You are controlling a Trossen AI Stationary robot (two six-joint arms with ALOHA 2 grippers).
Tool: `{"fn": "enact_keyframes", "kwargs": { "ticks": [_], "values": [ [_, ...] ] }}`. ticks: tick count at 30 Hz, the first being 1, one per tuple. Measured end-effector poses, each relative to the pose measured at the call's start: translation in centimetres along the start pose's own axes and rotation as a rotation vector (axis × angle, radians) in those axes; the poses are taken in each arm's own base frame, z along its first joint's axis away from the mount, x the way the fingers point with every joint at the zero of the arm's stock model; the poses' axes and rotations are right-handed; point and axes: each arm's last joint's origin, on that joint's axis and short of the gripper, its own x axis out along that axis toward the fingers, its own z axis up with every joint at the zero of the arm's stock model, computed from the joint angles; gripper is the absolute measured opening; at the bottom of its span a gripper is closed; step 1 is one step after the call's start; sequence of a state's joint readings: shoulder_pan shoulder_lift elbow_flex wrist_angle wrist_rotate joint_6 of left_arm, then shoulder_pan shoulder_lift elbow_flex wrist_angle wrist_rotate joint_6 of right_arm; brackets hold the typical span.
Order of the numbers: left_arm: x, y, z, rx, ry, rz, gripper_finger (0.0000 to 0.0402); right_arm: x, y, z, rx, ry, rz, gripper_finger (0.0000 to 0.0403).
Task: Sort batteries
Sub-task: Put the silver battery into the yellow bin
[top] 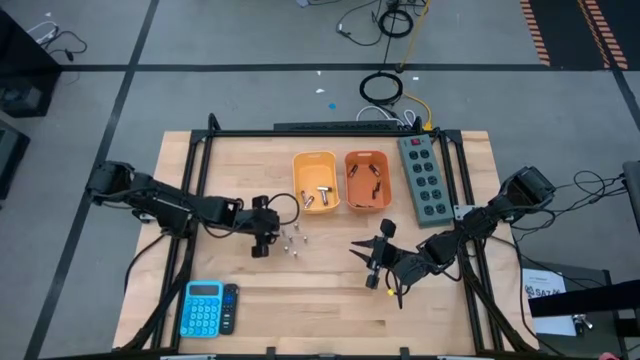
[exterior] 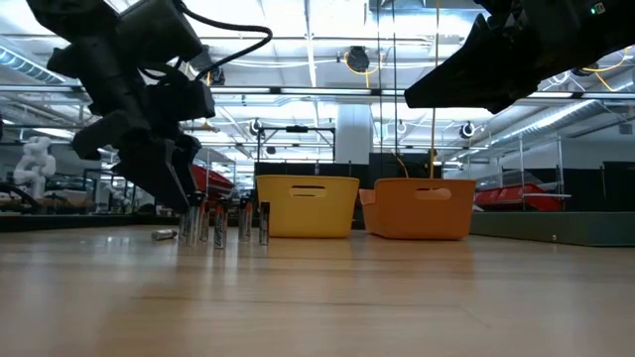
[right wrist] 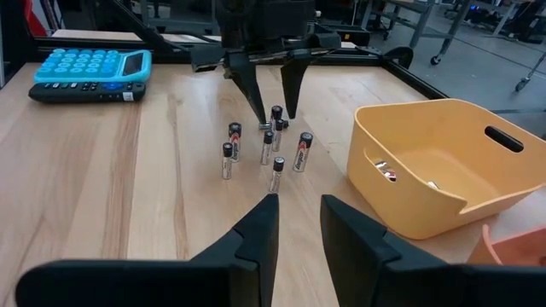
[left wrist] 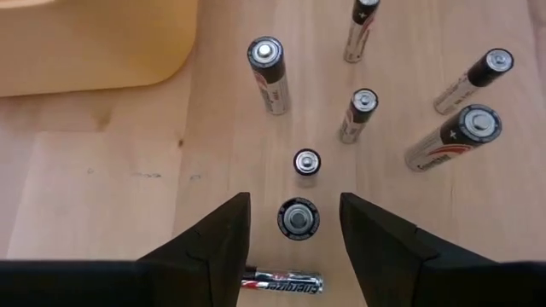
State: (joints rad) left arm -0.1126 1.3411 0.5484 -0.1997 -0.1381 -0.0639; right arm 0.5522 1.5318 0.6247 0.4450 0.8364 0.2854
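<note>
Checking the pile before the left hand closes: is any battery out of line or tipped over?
One is: a small silvery cylinder battery lies flat on the wooden table, just beside the open left hand. The other batteries near it stand upright.

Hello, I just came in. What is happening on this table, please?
The robot is sorting batteries. The left gripper hangs open over the group standing on the table, with one upright battery between its fingers, not yet gripped. The yellow bin and orange bin already hold some. The right gripper waits nearby, empty.
</note>
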Motion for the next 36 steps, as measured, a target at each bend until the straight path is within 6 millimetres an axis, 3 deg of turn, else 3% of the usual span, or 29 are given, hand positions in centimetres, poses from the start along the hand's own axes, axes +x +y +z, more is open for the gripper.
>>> {"fn": "enact_keyframes", "kwargs": {
  "ticks": [23, 36],
  "values": [
    [0.15, 1.04, 0.03, 0.073, 0.004, -0.078, 0.0188, 0.00, 0.00, 0.00, -0.002, 0.000, 0.000, 0.0079],
    [0.15, 1.04, 0.03, 0.082, 0.004, -0.078, 0.0073, -0.01, 0.01, 0.00, -0.001, 0.000, 0.000, 0.0079]
  ]
}}
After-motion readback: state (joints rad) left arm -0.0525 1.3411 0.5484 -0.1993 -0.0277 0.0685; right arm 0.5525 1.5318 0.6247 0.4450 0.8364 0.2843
